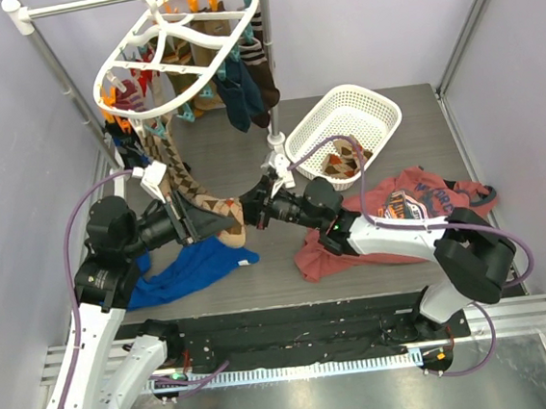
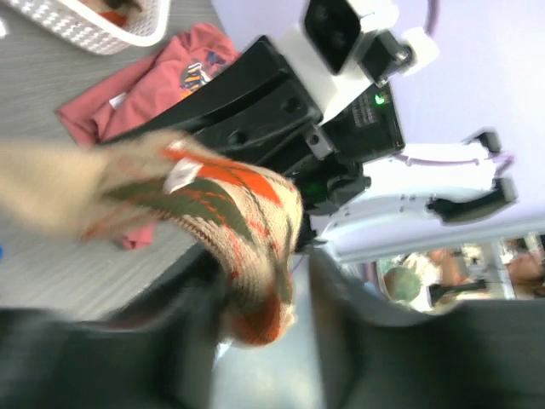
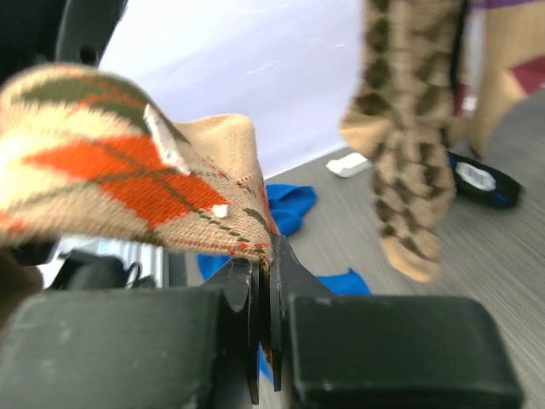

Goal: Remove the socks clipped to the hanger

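Observation:
The white oval hanger (image 1: 177,42) hangs on the rail at the back left, with several socks (image 1: 239,84) clipped round it. A long brown argyle sock (image 1: 166,160) hangs from its near side. A tan, orange and olive argyle sock (image 1: 222,212) is held above the table between both grippers. My right gripper (image 1: 251,211) is shut on its edge; in the right wrist view the jaws (image 3: 264,281) pinch the sock (image 3: 128,179). My left gripper (image 1: 200,221) is open, and the sock's toe (image 2: 238,221) lies between its spread fingers (image 2: 264,341), against the left one.
A white lattice basket (image 1: 377,109) with a sock inside stands at the back right. A red printed shirt (image 1: 400,214) lies under the right arm. A blue shirt (image 1: 190,268) lies under the left arm. The metal rail stand (image 1: 49,54) holds the hanger.

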